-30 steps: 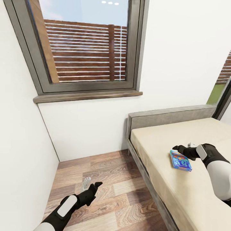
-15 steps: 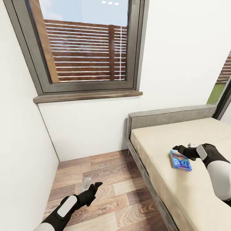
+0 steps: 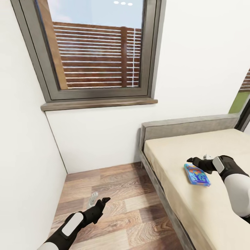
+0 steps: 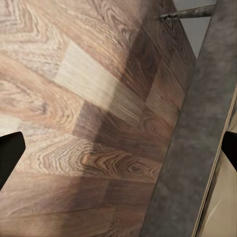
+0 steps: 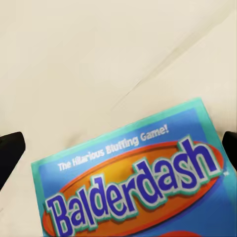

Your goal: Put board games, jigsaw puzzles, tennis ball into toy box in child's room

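A small blue board game (image 3: 197, 174) lies flat on the beige mattress of the bed (image 3: 180, 208); its lid reads "Balderdash" (image 5: 138, 187) in the right wrist view. My right gripper (image 3: 197, 158) hovers open just above the box's far end, and its two dark fingertips (image 5: 10, 150) stand wide apart at the edges of that view with nothing between them. My left gripper (image 3: 99, 199) hangs open over the wooden floor (image 3: 114, 194), beside the bed's grey frame (image 4: 197, 148). The toy box, the table, the puzzles and the tennis ball are out of view.
The bed's grey headboard (image 3: 187, 126) stands against the white far wall to the right of a large window (image 3: 97, 52) with a wooden sill. A white side wall (image 3: 24, 166) closes the left. A strip of floor runs between that wall and the bed.
The whole picture has shifted slightly right, so the camera moved. Both grippers keep their poses and stay open. The blue game still lies on the mattress.
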Controlling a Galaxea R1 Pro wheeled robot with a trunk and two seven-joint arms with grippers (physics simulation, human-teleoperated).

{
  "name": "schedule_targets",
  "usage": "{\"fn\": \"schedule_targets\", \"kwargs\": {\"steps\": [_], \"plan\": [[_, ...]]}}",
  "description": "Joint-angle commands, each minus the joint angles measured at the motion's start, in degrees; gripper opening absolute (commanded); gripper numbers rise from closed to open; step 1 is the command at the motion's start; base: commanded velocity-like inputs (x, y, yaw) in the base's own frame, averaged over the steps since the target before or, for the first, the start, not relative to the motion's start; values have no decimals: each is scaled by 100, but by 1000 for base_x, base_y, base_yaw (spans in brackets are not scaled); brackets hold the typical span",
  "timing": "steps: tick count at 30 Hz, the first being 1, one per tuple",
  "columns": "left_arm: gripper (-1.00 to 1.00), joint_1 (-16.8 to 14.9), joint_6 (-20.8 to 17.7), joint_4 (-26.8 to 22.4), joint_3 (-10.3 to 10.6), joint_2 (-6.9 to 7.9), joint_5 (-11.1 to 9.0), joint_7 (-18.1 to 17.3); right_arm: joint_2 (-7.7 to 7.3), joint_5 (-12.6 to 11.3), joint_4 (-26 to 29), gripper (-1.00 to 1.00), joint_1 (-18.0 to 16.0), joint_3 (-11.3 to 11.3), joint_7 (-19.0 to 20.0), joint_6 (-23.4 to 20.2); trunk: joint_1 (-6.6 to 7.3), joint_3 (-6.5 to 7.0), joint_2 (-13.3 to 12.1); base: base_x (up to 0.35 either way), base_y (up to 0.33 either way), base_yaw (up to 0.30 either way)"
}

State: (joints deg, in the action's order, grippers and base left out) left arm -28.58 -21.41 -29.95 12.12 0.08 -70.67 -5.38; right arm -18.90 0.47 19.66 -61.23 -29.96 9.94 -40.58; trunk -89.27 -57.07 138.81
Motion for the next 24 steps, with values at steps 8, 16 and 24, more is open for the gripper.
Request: {"fn": "schedule_targets", "kwargs": {"steps": [8, 16, 24], "plan": [[100, 0, 33, 2, 9, -4, -2, -15, 1, 5, 8, 100, -3, -27, 17, -29, 1, 5, 2, 0, 0, 156], [100, 1, 44, 0, 18, -10, -1, -16, 0, 5, 8, 100, -3, -27, 17, -29, 1, 11, 2, 0, 0, 80], [100, 1, 58, -1, 28, -20, 0, -13, -3, 5, 10, 100, -3, -27, 17, -29, 1, 13, 2, -1, 0, 23]]}}
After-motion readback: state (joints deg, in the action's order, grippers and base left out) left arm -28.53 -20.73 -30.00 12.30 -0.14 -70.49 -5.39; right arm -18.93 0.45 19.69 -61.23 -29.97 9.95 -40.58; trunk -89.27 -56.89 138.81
